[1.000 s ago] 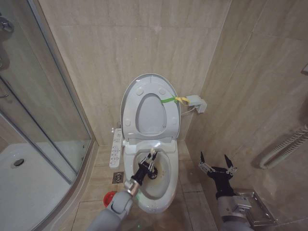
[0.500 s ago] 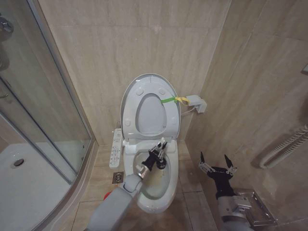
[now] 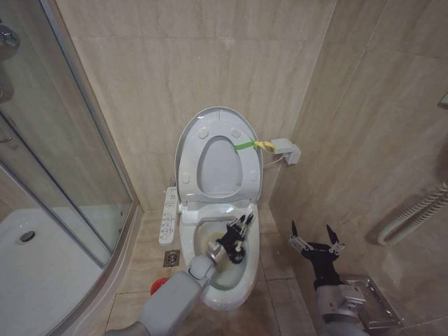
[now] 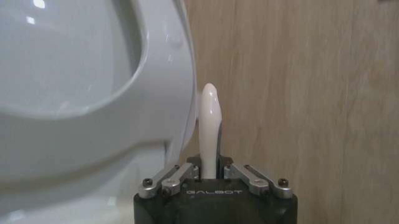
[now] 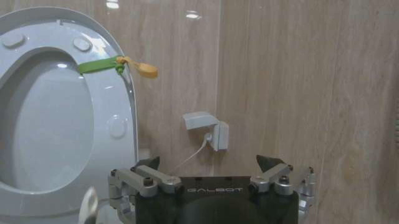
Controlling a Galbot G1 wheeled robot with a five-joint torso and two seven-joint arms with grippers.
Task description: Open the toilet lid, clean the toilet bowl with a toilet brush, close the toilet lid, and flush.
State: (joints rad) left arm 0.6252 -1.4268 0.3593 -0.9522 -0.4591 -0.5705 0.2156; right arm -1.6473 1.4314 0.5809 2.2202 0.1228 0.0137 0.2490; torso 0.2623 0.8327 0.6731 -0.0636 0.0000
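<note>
Head view: left gripper clamps the toilet brush handle inside the toilet bowl, right gripper spread open beside it; the thin handle might slip and scrape the raised toilet lid.

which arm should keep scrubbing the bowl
Left. The left gripper is shut on the brush over the bowl; the right gripper hangs open beside it, holding nothing.
</note>
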